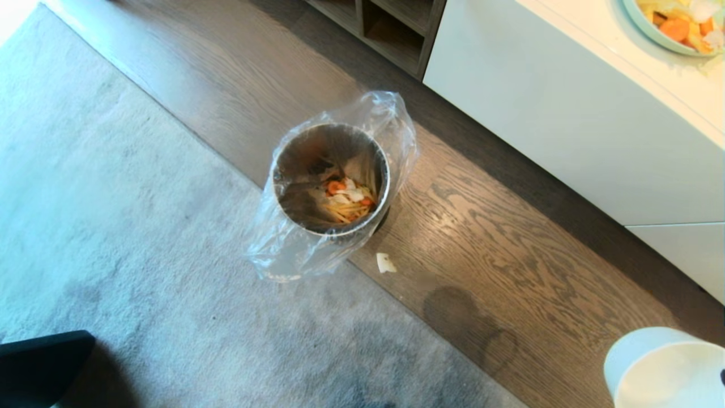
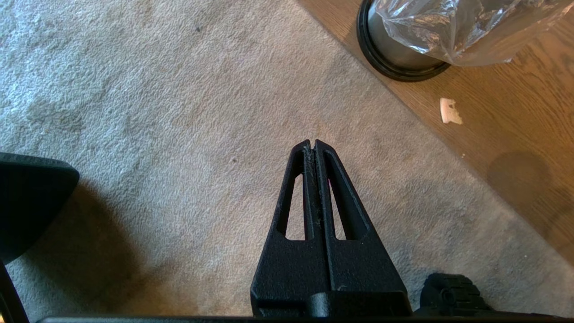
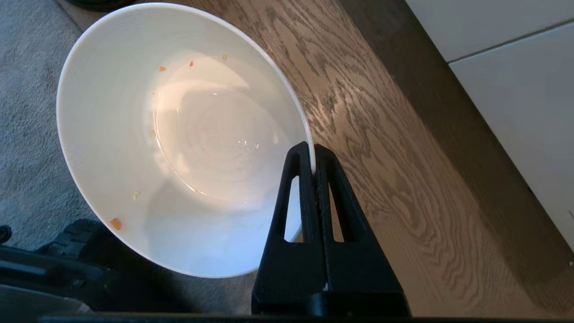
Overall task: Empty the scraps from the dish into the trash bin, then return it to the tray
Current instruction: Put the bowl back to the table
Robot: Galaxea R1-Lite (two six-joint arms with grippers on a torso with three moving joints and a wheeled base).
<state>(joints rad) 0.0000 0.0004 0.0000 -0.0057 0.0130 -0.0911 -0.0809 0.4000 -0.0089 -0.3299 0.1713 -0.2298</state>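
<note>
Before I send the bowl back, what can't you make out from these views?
- Tray: in no view.
- Bowl: cut off by the head view's corner; right gripper shows only in its wrist view.
- Green plate: cropped by the top edge.
- Trash bin: wrist view shows only its base, under the bag.

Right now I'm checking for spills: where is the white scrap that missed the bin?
In the head view, the white scrap lies on the wood floor, just off the trash bin on its near right side, close to the carpet edge.

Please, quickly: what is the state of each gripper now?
Left gripper: closed, holding nothing.
Right gripper: closed on the rim of the round cream-white bowl.
</note>
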